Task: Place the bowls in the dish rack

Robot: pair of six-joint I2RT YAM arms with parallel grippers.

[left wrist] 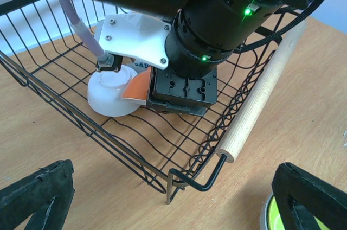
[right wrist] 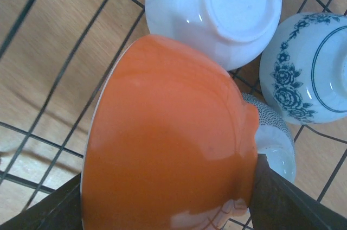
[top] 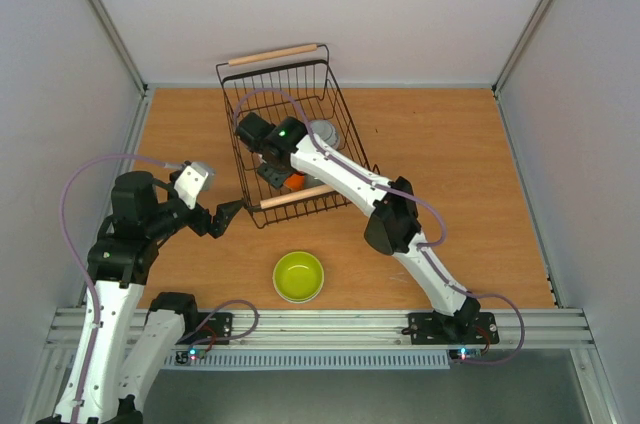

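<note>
R claw (top: 283, 174) is down inside the rack (top: 272, 65), pinching the orange bowl (right wrist: 168, 132), which is tilted over a speckled bowl (right wrist: 271, 132). White bowl (right wrist: 217, 7) lies upside down just beside it, w/ the blue-patterned bowl (right wrist: 303, 67) next to that, all in the rack. L claw (top: 222, 216) is spread wide, holding nothing, over the desk (top: 460, 194) near the rack's near-left corner. Yellow-green bowl (top: 299, 276) sits on the desk toward the arm bases, apart from the rack.
</note>
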